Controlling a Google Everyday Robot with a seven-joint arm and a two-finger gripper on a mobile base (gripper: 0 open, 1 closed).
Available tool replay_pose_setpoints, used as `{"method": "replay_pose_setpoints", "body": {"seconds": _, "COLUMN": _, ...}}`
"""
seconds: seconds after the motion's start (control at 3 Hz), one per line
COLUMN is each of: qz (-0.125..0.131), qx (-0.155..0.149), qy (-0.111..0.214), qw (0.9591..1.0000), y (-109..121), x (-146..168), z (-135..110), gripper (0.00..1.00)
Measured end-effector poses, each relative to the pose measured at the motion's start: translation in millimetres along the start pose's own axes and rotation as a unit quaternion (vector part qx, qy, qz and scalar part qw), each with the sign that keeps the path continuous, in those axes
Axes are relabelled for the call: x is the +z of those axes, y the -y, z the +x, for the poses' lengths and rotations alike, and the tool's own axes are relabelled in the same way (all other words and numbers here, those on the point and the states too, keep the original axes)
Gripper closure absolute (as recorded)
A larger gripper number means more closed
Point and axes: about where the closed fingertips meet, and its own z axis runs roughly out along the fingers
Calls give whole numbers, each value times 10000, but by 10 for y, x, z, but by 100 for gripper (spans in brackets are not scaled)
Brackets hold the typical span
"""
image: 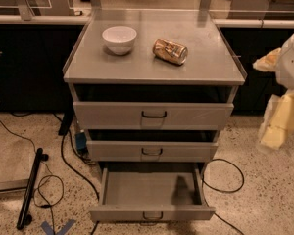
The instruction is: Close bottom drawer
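The bottom drawer (pixel 152 212) of the grey metal cabinet (pixel 154 77) is pulled far out. Its shallow tray is empty and its short front panel carries a small dark centre handle (pixel 152 216). The middle drawer (pixel 152 151) and the top drawer (pixel 153 115) stand out only a little. My gripper (pixel 274 124) hangs at the right edge of the view, pale yellow and blurred, level with the upper drawers. It is well to the right of the cabinet and touches nothing.
A white bowl (pixel 119 39) and a crushed gold can (pixel 170 51) lie on the cabinet top. Black cables (pixel 63 165) run over the speckled floor on both sides. A dark bar (pixel 30 187) lies on the floor at the left. Dark counters stand behind.
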Motion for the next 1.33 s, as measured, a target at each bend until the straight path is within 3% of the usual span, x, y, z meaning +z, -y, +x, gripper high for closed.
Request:
{"method": "replay_pose_setpoints", "body": {"seconds": 0.33, "qz": -398, "qx": 118, "qy": 315, "qw": 9986, "y": -328, "x": 518, "z": 71, "gripper": 26}}
{"method": "replay_pose_setpoints", "body": {"seconds": 1.0, "qz": -614, "qx": 141, "qy": 527, "qw": 9966, "y": -793, "x": 1497, "z": 88, "gripper": 73}}
{"method": "replay_pose_setpoints", "body": {"seconds": 1.33, "qz": -566, "qx": 154, "qy": 529, "qw": 9969, "y": -809, "x": 1573, "z": 96, "gripper": 100}}
